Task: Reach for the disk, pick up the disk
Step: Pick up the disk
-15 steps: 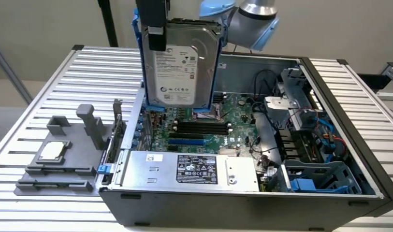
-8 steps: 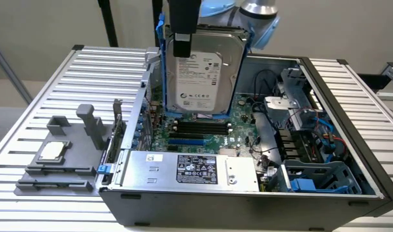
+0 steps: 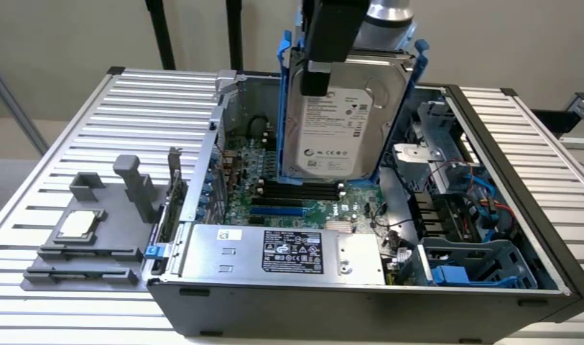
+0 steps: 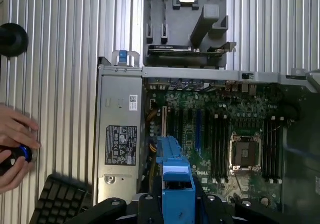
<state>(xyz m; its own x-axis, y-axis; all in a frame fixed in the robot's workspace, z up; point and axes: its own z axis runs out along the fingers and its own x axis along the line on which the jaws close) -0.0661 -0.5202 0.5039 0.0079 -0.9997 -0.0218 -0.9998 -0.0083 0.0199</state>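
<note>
The disk, a silver-grey hard drive with a white label in a bright blue carrier, hangs upright above the open computer case, clear of the motherboard. My gripper comes down from above and is shut on the disk's upper edge, with one black finger lying against the labelled face. In the wrist view the disk appears edge-on as a blue strip between my gripper's two black fingers, over the motherboard.
Inside the case lie a silver power supply with a black label, the motherboard and blue drive bays. A grey fixture with a small chip sits on the slatted table. A person's hands and a keyboard lie beside the case.
</note>
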